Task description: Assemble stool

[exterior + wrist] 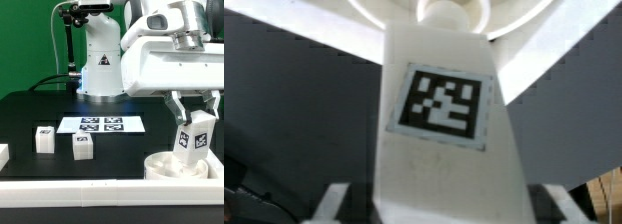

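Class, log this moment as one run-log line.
gripper: shut on leg | leg: upright over seat, contact unclear | spare legs: loose on table

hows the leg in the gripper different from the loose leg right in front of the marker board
The held leg is clamped in the gripper and stands upright over the seat. The loose leg lies untouched on the black table, well away from the seat. The held leg shows as tall, the loose leg as squat. Both are white with a black-and-white square tag.
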Action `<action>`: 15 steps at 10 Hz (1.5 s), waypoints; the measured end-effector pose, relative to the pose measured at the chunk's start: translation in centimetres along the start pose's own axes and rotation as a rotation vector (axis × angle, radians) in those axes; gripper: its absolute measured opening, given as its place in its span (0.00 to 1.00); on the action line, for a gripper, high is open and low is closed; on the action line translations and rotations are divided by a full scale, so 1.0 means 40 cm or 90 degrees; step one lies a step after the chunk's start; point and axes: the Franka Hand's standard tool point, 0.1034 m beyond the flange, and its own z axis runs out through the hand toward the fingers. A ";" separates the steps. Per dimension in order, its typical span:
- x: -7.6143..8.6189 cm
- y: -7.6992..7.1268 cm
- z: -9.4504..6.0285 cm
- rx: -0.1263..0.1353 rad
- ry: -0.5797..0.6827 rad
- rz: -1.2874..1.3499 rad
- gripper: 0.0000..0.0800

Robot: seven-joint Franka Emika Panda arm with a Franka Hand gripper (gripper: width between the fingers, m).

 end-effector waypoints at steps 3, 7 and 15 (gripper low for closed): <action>0.003 -0.007 -0.008 0.001 0.001 -0.003 0.41; -0.015 -0.018 0.009 0.005 -0.006 -0.004 0.41; -0.022 -0.020 0.027 -0.004 0.024 -0.003 0.52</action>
